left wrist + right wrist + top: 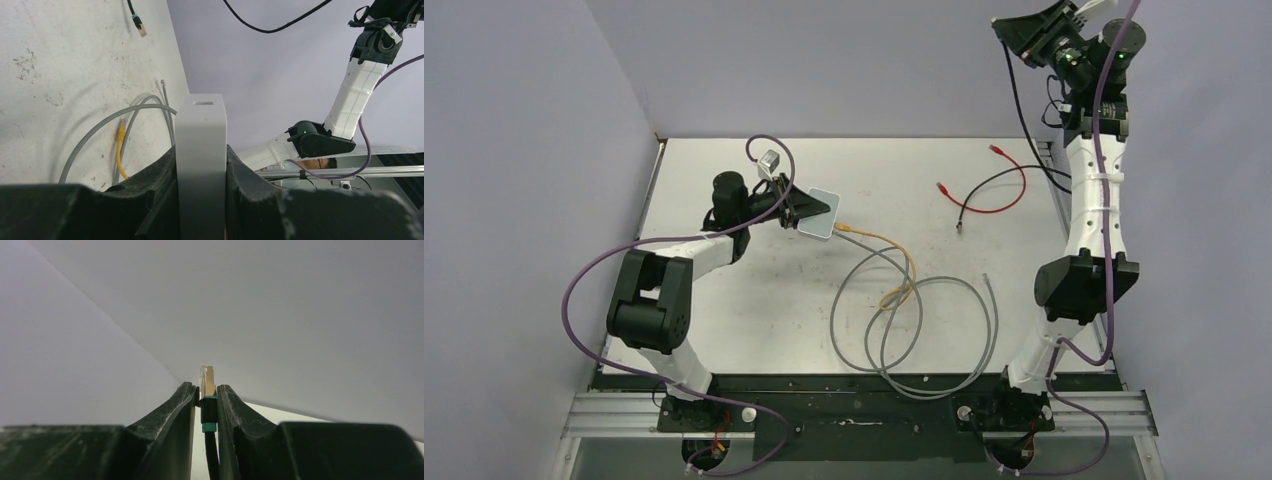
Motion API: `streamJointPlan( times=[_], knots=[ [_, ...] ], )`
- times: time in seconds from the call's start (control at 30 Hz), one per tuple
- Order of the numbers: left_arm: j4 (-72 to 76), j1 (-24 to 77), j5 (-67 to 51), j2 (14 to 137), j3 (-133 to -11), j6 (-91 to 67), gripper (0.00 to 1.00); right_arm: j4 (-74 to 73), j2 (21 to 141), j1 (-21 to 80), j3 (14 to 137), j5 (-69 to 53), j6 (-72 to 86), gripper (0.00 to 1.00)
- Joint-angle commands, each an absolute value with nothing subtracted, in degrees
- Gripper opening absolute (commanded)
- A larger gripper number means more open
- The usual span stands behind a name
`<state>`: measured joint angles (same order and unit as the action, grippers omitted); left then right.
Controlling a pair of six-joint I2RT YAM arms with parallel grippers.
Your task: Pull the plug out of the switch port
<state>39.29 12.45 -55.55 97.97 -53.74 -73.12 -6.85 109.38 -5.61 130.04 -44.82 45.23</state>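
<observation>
Now left hand [201, 156] clamps the switch [201, 125]; right hand [205, 390], raised high, pinches a plug [208, 377].

Left gripper [201, 167] clamps the switch [201, 145] edge-on between its two black fingers [157, 182]. On the table [60, 65] beyond lie looped grey cables [100, 127], a yellow-booted plug [120, 134] and a teal-booted plug [140, 27]. The right arm [357, 95] stands far off.

The switch [821, 213] was left of the table's [724, 300] centre, between the left gripper's [807, 211] fingers. Coiled cables [924, 335] lay to its near right, another lead [994, 195] far right. The right gripper [206, 391], pinching a plug [208, 376], hung above the far-right corner.
</observation>
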Motion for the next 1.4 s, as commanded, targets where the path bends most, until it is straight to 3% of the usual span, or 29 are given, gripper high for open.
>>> streamJointPlan(
  times=[0.0,0.43,1.1,1.37],
  knots=[
    [42.9,12.8,-56.8,98.4,-56.3,-74.4,0.0,-3.4,108.6,-10.1,133.3,-43.3,46.1,0.05],
    [43.5,12.8,-56.8,97.9,-55.5,-74.8,0.0,-3.3,109.9,-14.7,128.5,-39.0,41.3,0.05],
    [45.5,12.7,-56.8,98.6,-55.1,-75.8,0.0,2.6,105.7,-4.4,84.3,-32.9,31.4,0.05],
    [45.6,12.7,-57.1,98.5,-55.2,-76.1,0.0,3.8,117.1,-1.5,92.6,-32.3,32.3,0.05]
  ],
)
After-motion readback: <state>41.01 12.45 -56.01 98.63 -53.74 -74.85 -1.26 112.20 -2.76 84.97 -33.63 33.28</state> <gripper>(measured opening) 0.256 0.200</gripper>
